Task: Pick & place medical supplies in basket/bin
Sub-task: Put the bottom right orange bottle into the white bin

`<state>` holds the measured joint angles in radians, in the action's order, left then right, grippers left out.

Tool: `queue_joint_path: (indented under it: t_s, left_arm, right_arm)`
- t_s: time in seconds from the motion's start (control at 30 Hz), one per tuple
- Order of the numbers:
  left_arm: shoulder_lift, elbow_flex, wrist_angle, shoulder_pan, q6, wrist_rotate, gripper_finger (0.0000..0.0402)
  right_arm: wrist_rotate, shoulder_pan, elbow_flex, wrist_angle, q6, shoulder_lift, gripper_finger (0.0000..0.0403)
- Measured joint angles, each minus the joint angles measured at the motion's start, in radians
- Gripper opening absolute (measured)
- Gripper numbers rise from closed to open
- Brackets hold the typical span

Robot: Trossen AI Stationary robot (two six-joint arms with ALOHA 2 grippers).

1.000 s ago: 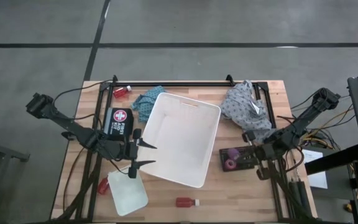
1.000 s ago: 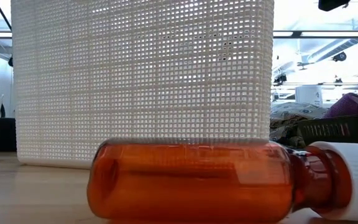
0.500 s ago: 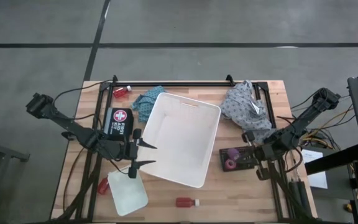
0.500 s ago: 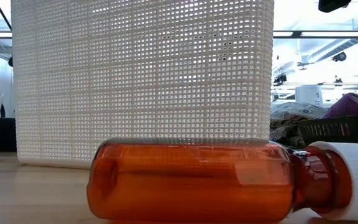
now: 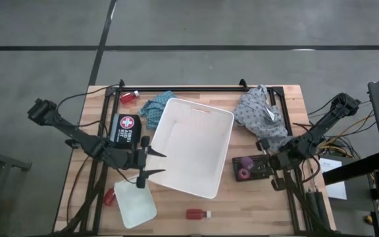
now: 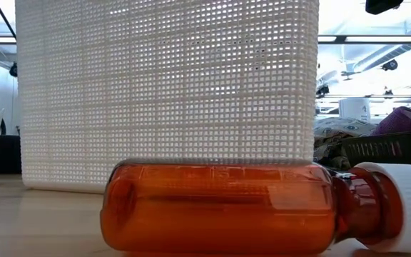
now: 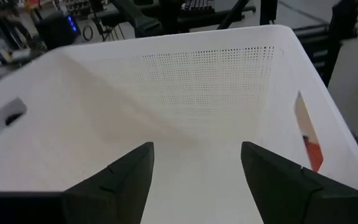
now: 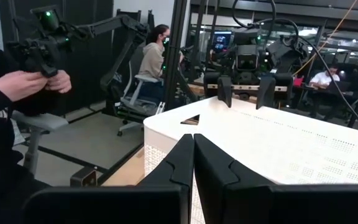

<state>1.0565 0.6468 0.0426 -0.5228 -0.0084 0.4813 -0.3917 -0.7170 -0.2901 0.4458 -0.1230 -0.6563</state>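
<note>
Nothing looks packed yet. The big white plastic basket (image 5: pixel 193 146) sits empty, right before the spread left pincer (image 5: pixel 148 164). The right pincer (image 5: pixel 263 158), pressed together, waits beside the small purple rolls (image 5: pixel 245 167).
</note>
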Motion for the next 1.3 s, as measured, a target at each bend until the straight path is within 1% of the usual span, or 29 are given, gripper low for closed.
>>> queue_joint_path:
  t_s: [0.1, 0.2, 0.27, 0.37, 0.43, 0.57, 0.63, 0.73, 0.8, 1.0, 1.3]
  left_arm:
    - [0.0, 0.0, 0.0, 0.001, -0.067, -0.006, 0.0249]
    - [-0.005, 0.007, 0.012, 0.001, -0.033, -0.005, 0.0249]
    - [-0.009, 0.029, 0.011, -0.008, 0.004, 0.022, 0.0249]
    - [-0.011, 0.092, -0.008, -0.058, 0.099, 0.141, 0.0249]
    - [-0.011, 0.155, -0.055, -0.094, 0.131, 0.226, 0.0249]
    - [0.009, 0.287, -0.19, -0.194, 0.128, 0.27, 0.0249]
    - [0.051, 0.332, -0.219, -0.262, 0.128, 0.321, 0.0249]
    - [0.14, 0.393, -0.23, -0.359, 0.116, 0.475, 0.0249]
    - [0.203, 0.431, -0.229, -0.407, 0.103, 0.547, 0.0249]
    - [0.359, 0.527, -0.246, -0.482, -0.011, 0.546, 0.0249]
    - [0.526, 0.577, -0.25, -0.534, -0.159, 0.531, 0.0249]
  right_arm:
    - [0.0, 0.0, 0.0, 0.0, 0.0, 0.0, 0.0009]
    - [0.0, 0.0, 0.0, 0.0, 0.0, 0.0, 0.0009]
    - [0.0, 0.0, 0.0, 0.0, 0.0, 0.0, 0.0009]
    - [0.0, 0.0, 0.0, 0.0, 0.0, 0.0, 0.0009]
    - [0.0, 0.0, 0.0, -0.001, 0.0, 0.0, 0.0009]
    - [0.0, 0.0, 0.0, -0.001, 0.0, 0.0, 0.0009]
    - [0.0, 0.0, 0.0, -0.001, 0.0, 0.0, 0.0009]
    - [0.0, 0.0, 0.0, -0.001, 0.0, 0.0, 0.0009]
    - [0.0, 0.0, 0.0, -0.001, 0.0, 0.0, 0.0009]
    - [0.0, 0.0, 0.0, -0.001, 0.0, 0.0, 0.0009]
    - [0.0, 0.0, 0.0, -0.001, 0.0, 0.0, 0.0009]
